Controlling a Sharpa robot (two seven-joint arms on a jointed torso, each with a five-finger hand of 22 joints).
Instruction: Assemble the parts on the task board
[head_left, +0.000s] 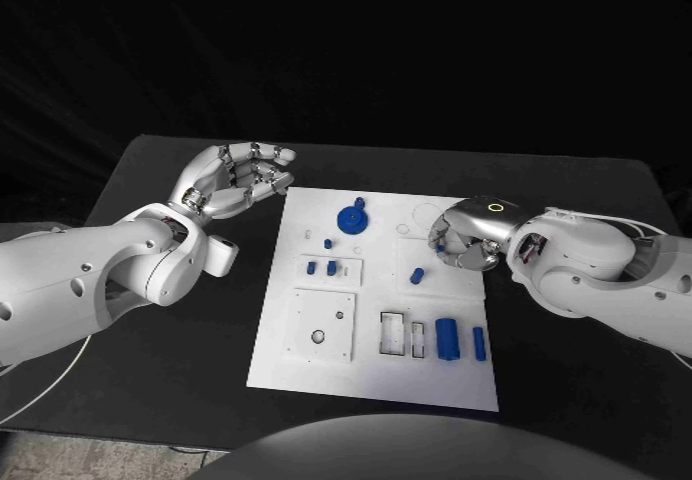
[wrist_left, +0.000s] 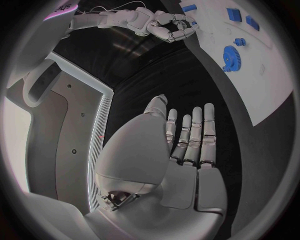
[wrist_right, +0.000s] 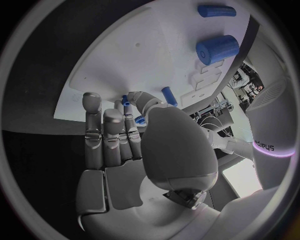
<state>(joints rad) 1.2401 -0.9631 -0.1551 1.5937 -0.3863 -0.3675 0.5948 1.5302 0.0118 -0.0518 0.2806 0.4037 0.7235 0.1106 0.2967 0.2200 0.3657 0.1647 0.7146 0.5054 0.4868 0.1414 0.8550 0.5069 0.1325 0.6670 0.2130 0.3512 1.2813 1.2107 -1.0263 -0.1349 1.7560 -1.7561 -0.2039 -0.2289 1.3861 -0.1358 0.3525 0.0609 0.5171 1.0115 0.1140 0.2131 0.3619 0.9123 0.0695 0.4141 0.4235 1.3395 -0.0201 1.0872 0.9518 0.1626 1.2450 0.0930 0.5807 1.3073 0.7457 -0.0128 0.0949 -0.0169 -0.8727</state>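
— What do we have on the table (head_left: 173, 400)?

— The white task board (head_left: 375, 375) lies in the middle of the black table. On it we see a blue gear (head_left: 353, 218) near the far edge, a small blue peg (head_left: 417, 276) lying toward the right side, two short blue pegs (head_left: 330, 267) standing in a small raised plate left of centre, and a fat blue cylinder (head_left: 447, 339) with a thin blue rod (head_left: 479, 343) just beside it near the front right corner.

— And our left hand (head_left: 238, 180)?

— It hovers off the board, beyond its far left corner, over bare table. In the head view the fingers curl loosely inward; in the left wrist view they stand nearly straight and side by side (wrist_left: 190, 137). We see nothing in it, so we call it empty and open.

— The right hand (head_left: 469, 235)?

— It sits over the board's far right part, palm down, knuckles toward us. In its own wrist view the fingers (wrist_right: 103, 130) stretch toward the board, close to the small pegs, with a blue peg lying just past the thumb. Whether it holds anything we cannot tell.

— Does either hand touch the gear?

— No, both stand apart from it.
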